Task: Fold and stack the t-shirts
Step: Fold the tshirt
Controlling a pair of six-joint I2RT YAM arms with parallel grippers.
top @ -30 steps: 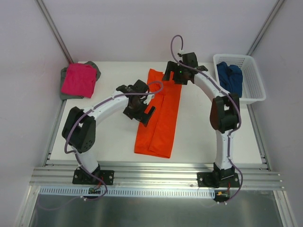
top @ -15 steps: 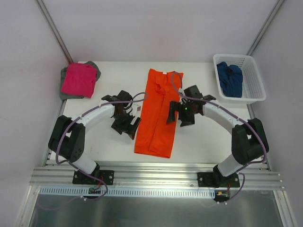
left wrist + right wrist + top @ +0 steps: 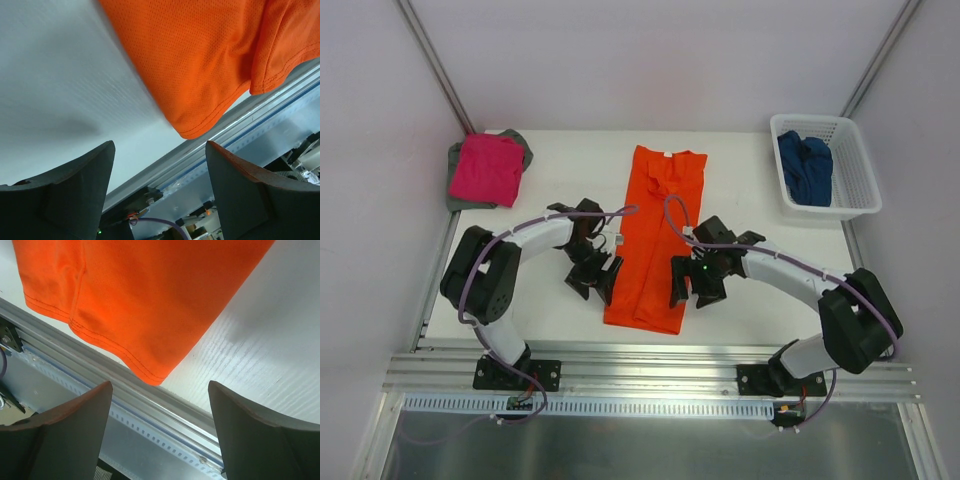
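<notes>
An orange t-shirt (image 3: 655, 240) lies folded into a long strip down the middle of the table, collar at the far end. Its near hem corners show in the left wrist view (image 3: 200, 65) and the right wrist view (image 3: 145, 300). My left gripper (image 3: 595, 280) hovers open at the strip's near-left edge, nothing between its fingers (image 3: 65, 195). Open too, my right gripper (image 3: 692, 285) sits at the near-right edge, holding nothing. A folded magenta t-shirt (image 3: 485, 168) rests on a grey one (image 3: 456, 190) at the far left. The dark blue t-shirt (image 3: 806, 168) lies in the basket.
A white lattice basket (image 3: 854, 196) stands at the far right corner. The table's metal front rail (image 3: 650, 360) runs just beyond the shirt's near hem, also seen as a rail (image 3: 165, 415) close to my right fingers.
Both arms have swung down to the shirt's near end, the right from its far half and the left from about its middle, one on each side. Both pairs of jaws have narrowed slightly.
</notes>
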